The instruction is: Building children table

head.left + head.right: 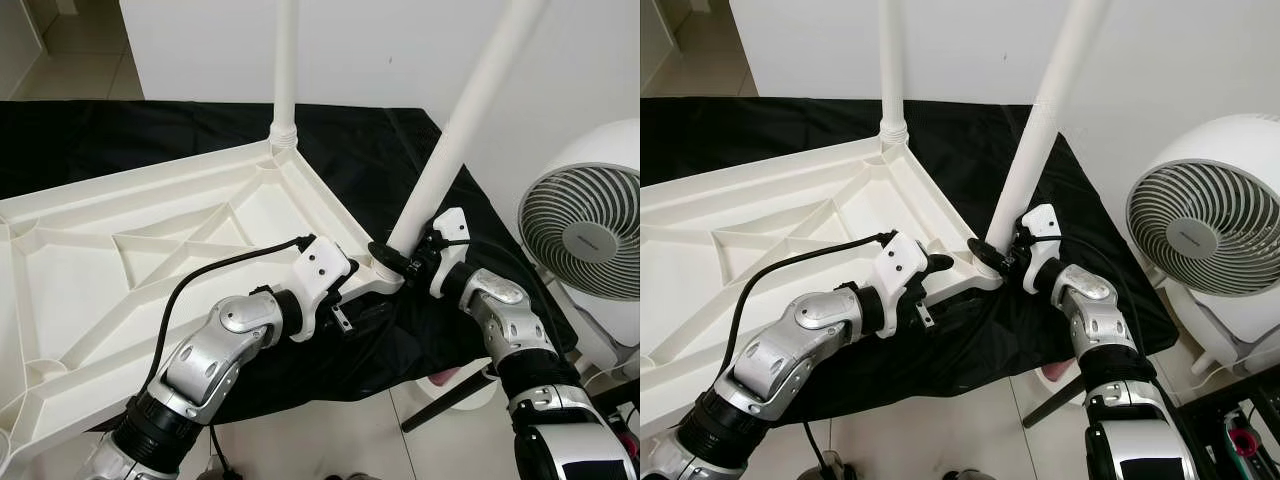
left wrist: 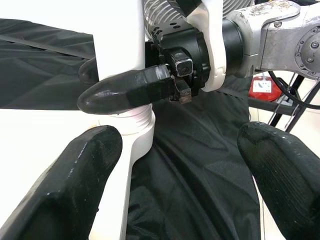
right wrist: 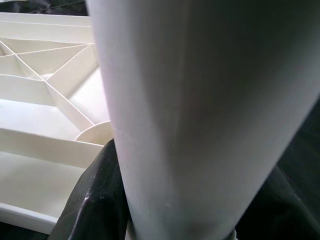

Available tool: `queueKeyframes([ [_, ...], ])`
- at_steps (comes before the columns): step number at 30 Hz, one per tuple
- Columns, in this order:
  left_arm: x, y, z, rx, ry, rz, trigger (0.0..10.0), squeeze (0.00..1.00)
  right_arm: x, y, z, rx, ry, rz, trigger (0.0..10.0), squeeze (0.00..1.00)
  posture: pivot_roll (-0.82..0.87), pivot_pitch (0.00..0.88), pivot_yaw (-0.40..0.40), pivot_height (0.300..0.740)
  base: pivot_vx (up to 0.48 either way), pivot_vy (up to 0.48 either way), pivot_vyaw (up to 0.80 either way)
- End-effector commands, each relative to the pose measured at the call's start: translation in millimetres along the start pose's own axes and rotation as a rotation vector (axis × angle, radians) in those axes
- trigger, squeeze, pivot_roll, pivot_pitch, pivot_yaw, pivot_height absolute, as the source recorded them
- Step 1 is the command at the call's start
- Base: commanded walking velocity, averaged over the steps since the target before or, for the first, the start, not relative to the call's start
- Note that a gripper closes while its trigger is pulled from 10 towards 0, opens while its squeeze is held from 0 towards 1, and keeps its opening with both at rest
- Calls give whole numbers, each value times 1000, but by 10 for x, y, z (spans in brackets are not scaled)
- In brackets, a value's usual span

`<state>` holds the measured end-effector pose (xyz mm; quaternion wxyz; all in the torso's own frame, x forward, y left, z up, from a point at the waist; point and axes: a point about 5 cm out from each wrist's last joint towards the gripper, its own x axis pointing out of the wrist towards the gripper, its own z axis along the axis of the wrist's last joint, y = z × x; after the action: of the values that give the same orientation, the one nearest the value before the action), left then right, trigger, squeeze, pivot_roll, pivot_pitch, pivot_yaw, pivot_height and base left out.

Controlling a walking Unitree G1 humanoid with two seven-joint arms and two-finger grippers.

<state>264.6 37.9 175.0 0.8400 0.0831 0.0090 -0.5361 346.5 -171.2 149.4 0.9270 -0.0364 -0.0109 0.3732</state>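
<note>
You have the white tabletop (image 1: pixel 150 260) lying upside down on the black cloth (image 1: pixel 390 150), one leg (image 1: pixel 285 60) upright in its far corner socket. Your right gripper (image 1: pixel 392 256) pinches the tilted second leg (image 1: pixel 460 130) at the near corner socket (black fingers (image 2: pixel 125 90) wrapped round its base). Your left gripper (image 1: pixel 345 290) sits just beside that corner, jaws spread. A white fan (image 1: pixel 585 230) stands beyond the cloth's edge.

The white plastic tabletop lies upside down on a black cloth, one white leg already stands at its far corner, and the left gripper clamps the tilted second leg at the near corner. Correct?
Not quite: the right gripper, not the left, clamps the tilted white leg, as the left eye view shows. The left gripper hovers open beside that corner. The upside-down white plastic tabletop, black cloth and upright far-corner leg are as stated.
</note>
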Motion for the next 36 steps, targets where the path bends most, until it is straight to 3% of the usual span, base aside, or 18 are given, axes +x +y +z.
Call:
queueKeyframes([
  [1,7,-69,-4,1,7,-61,10000,0,-8,29,-45,26,-7,7,0,0,60,88,-68,740,0,0,0],
  [3,6,-69,-5,0,8,-62,10000,0,-13,33,-47,26,-10,8,0,0,59,91,-67,740,0,0,0],
  [4,5,-73,-8,0,10,-64,10000,0,-20,34,-51,20,-9,-1,2510,0,59,93,-66,740,0,0,0],
  [5,3,-79,-10,-1,11,-65,10000,0,-24,43,-56,18,-12,-11,10000,0,61,95,-67,740,0,0,0],
  [12,-6,-83,-16,-6,14,-62,10000,0,-22,118,-49,21,-43,-38,10000,0,66,98,-70,740,0,0,0],
  [14,-13,-83,-19,-7,15,-56,10000,0,-4,233,-42,20,-66,-59,10000,0,70,100,-74,740,0,0,0],
  [21,-17,-83,-21,-9,15,-52,10000,0,40,384,-41,53,-84,-117,10000,0,67,101,-74,740,0,0,0],
  [25,-22,-87,-24,-10,16,-52,10000,0,68,484,-9,63,-110,-187,10000,0,66,101,-73,740,0,0,0],
  [28,-22,-84,-26,-10,18,-53,10000,0,131,668,44,89,-144,-271,10000,0,62,102,-73,740,0,0,0],
  [30,-23,-81,-29,-10,20,-53,10000,0,192,828,77,153,-166,-397,10000,0,60,101,-74,740,0,0,0],
  [36,-23,-76,-32,-10,21,-53,10000,0,239,944,108,178,-182,-479,10000,0,68,96,-70,740,0,0,0],
])
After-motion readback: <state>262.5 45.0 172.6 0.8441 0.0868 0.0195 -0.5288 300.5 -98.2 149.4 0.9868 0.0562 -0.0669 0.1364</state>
